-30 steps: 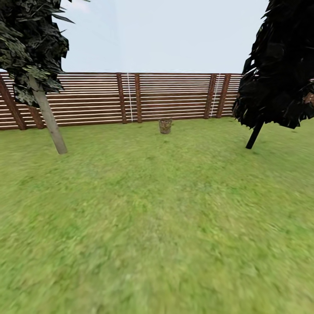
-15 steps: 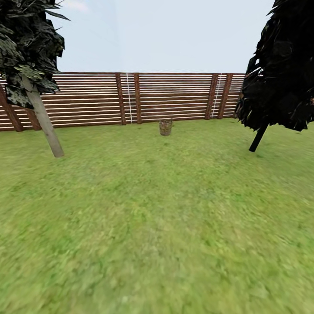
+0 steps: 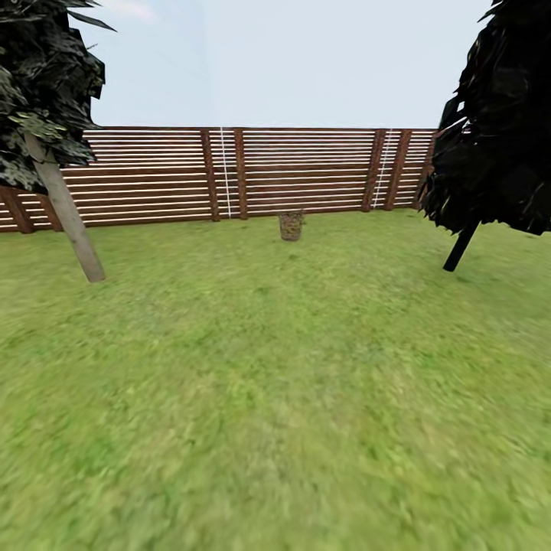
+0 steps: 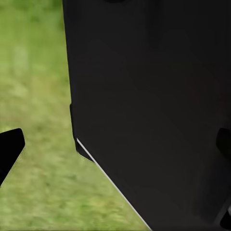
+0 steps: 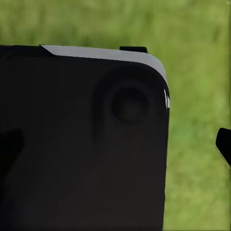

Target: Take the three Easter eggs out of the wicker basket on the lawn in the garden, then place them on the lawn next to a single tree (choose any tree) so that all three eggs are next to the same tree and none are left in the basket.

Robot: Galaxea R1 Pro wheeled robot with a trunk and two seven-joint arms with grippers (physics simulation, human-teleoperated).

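Right at the robot's feet there's nothing but the wide green lawn [image 3: 275, 428], mottled light and dark, running flat all the way out. In the left wrist view a big black slab of the robot's own body [image 4: 159, 106] blocks most of the picture, with grass beside it and a dark tip of the left pincer at the edge; I can't tell how far that pincer is open, or whether it has hold of anything. Same story in the right wrist view: a rounded black housing with a pale edge [image 5: 82, 144], grass behind it, a sliver of the right pincer at the side, and its opening can't be read either.

Further out, on the left side of the lawn, stands the tree with the smooth pale grey trunk and dark angular leaf clusters [image 3: 65, 214], leaning a little. On the right side, a very dark, dense tree on a thin black stem [image 3: 490, 130].

Far off, near the back edge of the lawn, just in front of the brown slatted wooden fence [image 3: 229, 172], sits the small grey-brown wicker basket [image 3: 291, 226]. It's too small to make out any eggs in it.

So, my judgement: nothing is done yet. The approach to the basket, all three pickups and all three placings by one tree are left.
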